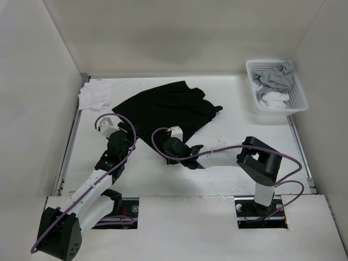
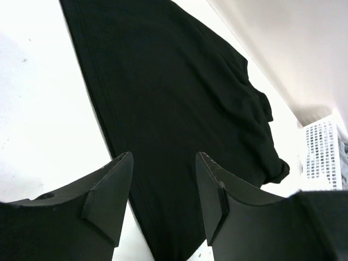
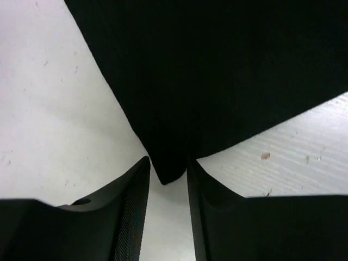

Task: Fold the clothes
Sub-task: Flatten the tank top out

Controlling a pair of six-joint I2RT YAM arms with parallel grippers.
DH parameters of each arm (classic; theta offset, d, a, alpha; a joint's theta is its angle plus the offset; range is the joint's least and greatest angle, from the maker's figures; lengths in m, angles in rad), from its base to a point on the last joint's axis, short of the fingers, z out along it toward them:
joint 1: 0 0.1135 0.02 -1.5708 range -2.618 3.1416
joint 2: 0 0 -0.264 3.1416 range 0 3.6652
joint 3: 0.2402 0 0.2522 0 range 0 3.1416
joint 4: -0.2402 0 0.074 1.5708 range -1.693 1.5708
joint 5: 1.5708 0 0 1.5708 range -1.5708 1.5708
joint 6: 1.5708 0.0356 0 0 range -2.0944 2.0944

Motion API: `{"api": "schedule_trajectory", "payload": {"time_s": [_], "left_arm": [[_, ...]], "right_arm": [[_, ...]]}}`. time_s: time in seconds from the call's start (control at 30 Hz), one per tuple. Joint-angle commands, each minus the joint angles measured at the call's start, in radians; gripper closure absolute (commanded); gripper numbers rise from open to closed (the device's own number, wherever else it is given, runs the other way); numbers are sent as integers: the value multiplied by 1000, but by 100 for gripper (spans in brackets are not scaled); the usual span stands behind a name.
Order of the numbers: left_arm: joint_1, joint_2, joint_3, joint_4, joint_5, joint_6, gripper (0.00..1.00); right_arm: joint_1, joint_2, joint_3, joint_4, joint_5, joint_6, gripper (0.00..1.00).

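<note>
White tabletop [image 1: 217, 179], walled on three sides in pale panels, carries the whole scene. One black T-shirt [image 1: 163, 109] lies loosely spread across the far-centre of the surface, rumpled along its far right edge, with its near corner pointing toward the arms. No tidy fold is evident, so the task is judged to be at an early stage, with all folding still outstanding. The left gripper [image 2: 163, 157] hovers with its jaws part open over the shirt's left edge, gripping nothing. The right gripper [image 3: 167, 163] has its jaws set narrowly astride the shirt's near corner (whether they actually pinch the fabric cannot be told). Count: two arms, one black T-shirt, one white cloth [image 1: 95, 95] bunched at the far left corner, and one white plastic basket [image 1: 296, 103] at far right holding grey and white garments [image 1: 274, 81], whose number is indistinct.
</note>
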Motion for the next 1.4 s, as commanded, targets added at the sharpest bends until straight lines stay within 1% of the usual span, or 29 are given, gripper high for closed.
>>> {"api": "schedule_trajectory", "payload": {"time_s": [0.0,0.03,0.07,0.13,0.2,0.23,0.33,0.37,0.43,0.47,0.5,0.53,0.6,0.63,0.67,0.77,0.87,0.97,1.07,1.3,1.37], "left_arm": [[9,-30,-21,15,25,-6,52],[11,-27,-21,15,25,-5,52],[11,-24,-21,15,26,-3,52],[9,-19,-21,15,31,3,52],[8,-8,-21,14,41,18,52],[8,5,-20,8,51,26,52],[11,33,-18,-14,61,34,51],[12,41,-18,-24,61,38,51],[14,50,-21,-43,63,46,51],[15,53,-23,-54,63,49,51],[18,56,-26,-72,58,54,51],[44,47,-41,-109,25,60,51],[61,47,-50,-107,-1,61,51],[84,53,-57,-106,-23,52,51],[109,64,-58,-101,-26,48,51],[210,120,-41,-81,-3,63,52],[285,172,-23,-58,40,83,54],[281,257,2,-25,63,90,57],[276,344,41,-28,60,115,58],[274,420,60,8,57,129,58],[276,444,69,11,58,127,62]], "right_arm": [[-7,34,20,-36,55,15,74],[-13,33,11,-36,55,13,83],[-19,17,-7,-39,53,13,90],[-24,-30,-72,-47,65,19,95],[-33,-100,-156,-53,78,27,95],[-41,-178,-245,-70,88,44,95],[-64,-361,-423,-122,98,96,95],[-70,-425,-473,-140,88,119,97],[-72,-527,-520,-148,59,157,94],[-72,-567,-531,-157,52,179,91],[-72,-601,-538,-170,55,194,85],[-72,-692,-561,-202,94,234,82],[-72,-734,-571,-208,102,245,80],[-75,-771,-580,-205,104,254,76],[-76,-812,-589,-197,101,260,69],[-98,-883,-600,-185,84,251,63],[-114,-908,-614,-155,65,224,63],[-124,-888,-618,-116,44,202,63],[-122,-868,-623,-64,32,184,64],[-115,-852,-640,8,28,181,64],[-113,-854,-646,19,28,181,64]]}}
